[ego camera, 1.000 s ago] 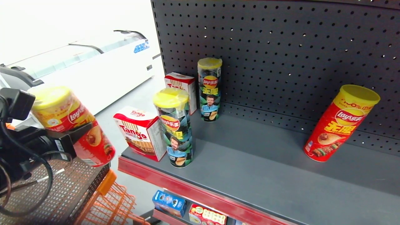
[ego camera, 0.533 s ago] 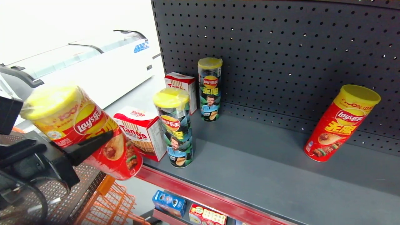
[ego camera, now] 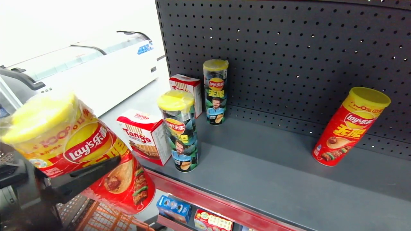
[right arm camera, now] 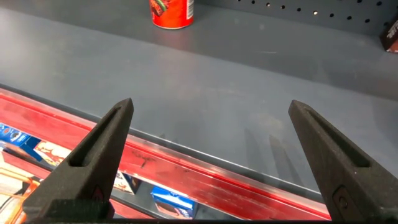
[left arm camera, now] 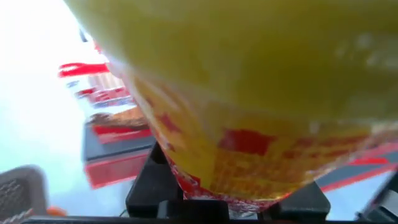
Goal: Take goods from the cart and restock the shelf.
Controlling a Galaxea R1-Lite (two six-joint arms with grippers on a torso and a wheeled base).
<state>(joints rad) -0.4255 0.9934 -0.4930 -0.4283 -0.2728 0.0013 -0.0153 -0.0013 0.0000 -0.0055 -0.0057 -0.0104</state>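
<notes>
My left gripper [ego camera: 77,168] is shut on a red chips can with a yellow lid [ego camera: 86,144], held tilted at the lower left, just in front of the shelf's [ego camera: 257,173] left end. One black finger [ego camera: 84,174] crosses the can's front. In the left wrist view the can [left arm camera: 249,124] looms close above the gripper [left arm camera: 230,202]. A matching red can [ego camera: 350,126] stands upright at the shelf's right, its base [right arm camera: 171,12] also in the right wrist view. My right gripper [right arm camera: 217,155] hangs open and empty over the shelf's red front edge [right arm camera: 186,165].
Two dark chips cans [ego camera: 178,131] [ego camera: 215,91] and two wafer boxes [ego camera: 144,136] [ego camera: 188,89] stand at the shelf's left. The shelf's middle is bare. An orange cart basket [ego camera: 106,218] lies below the held can. Small packs [ego camera: 175,208] sit on the lower shelf. A white freezer [ego camera: 96,64] stands behind.
My left gripper has carried the red can up, rightward and closer to the head camera, away from the cart and toward the shelf's front edge. The goods on the shelf have not moved.
</notes>
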